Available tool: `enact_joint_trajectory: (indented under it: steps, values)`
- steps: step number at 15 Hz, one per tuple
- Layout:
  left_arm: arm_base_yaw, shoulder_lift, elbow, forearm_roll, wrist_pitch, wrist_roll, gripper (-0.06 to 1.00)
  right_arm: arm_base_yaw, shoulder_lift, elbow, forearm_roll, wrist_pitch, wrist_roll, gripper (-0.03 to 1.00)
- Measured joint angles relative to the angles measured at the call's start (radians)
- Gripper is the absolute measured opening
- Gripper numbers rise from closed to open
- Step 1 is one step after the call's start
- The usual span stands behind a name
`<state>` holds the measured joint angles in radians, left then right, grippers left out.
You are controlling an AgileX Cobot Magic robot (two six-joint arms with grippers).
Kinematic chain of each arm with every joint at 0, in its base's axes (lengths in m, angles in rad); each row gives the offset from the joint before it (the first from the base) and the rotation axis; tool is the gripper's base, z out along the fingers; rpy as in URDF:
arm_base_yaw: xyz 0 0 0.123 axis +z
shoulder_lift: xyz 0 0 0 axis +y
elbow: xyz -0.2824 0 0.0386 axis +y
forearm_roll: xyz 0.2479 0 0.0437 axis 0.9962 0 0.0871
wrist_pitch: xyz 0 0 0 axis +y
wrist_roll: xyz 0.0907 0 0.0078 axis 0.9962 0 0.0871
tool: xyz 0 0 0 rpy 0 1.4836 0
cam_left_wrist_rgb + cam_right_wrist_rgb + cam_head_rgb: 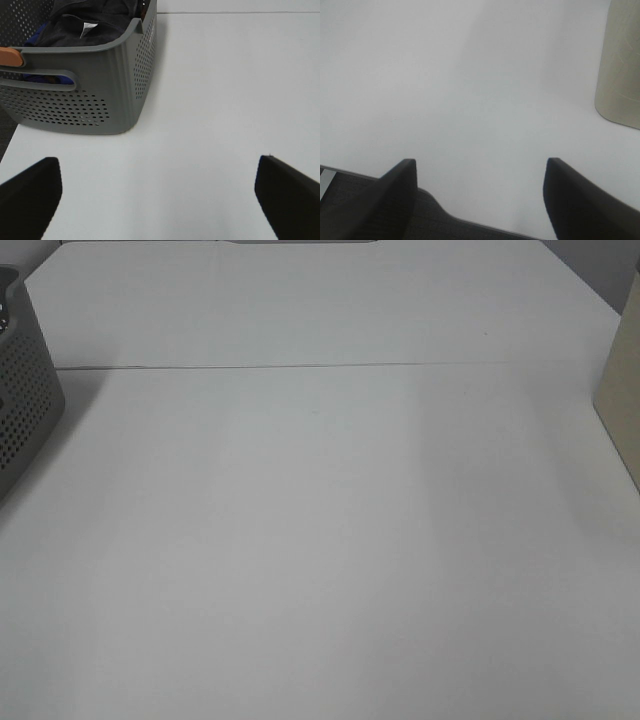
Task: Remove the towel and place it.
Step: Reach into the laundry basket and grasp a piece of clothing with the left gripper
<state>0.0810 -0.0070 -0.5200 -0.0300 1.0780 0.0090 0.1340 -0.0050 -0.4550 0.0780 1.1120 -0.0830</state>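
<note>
Hovering spread and empty over the worktop [320, 540], the left gripper [157, 162] and right gripper [481, 162] have yet to begin, so the left one should probably reach into the grey basket [25, 410] at nine o'clock and pinch the bunched dark towel [90, 22].

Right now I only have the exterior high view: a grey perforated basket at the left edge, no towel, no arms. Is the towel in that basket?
Observer: Yes. The left wrist view shows the dark towel bunched up inside the basket.
Operator: Is the left hand on it yet?
Observer: No. The left hand is open and empty over the table, with the basket ahead of it and clear of both fingers.
</note>
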Motion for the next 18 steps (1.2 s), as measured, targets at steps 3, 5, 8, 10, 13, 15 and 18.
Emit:
enact_joint_trajectory:
  steps: [3, 5, 8, 10, 13, 15, 18]
  values:
    - [0.000, 0.024, -0.008, -0.004, 0.007, 0.002, 0.99, 0.000, 0.000, 0.000, 0.000, 0.000, 0.000, 0.69]
    - [0.000, 0.111, -0.067, -0.007, 0.048, 0.029, 0.99, 0.000, 0.000, 0.000, 0.000, 0.000, 0.000, 0.69]
    - [0.000, 0.432, -0.301, -0.008, 0.138, 0.301, 0.99, 0.000, 0.000, 0.000, 0.000, 0.000, 0.000, 0.69]
    - [0.000, 0.631, -0.429, -0.011, 0.141, 0.450, 0.99, 0.000, 0.000, 0.000, 0.000, 0.000, 0.000, 0.69]
    - [0.000, 1.099, -0.781, 0.030, 0.141, 0.799, 0.99, 0.000, 0.000, 0.000, 0.000, 0.000, 0.000, 0.69]
    - [0.000, 1.255, -0.900, 0.100, 0.140, 0.892, 0.99, 0.000, 0.000, 0.000, 0.000, 0.000, 0.000, 0.69]
    - [0.000, 1.516, -1.088, 0.234, 0.139, 0.972, 0.99, 0.000, 0.000, 0.000, 0.000, 0.000, 0.000, 0.69]
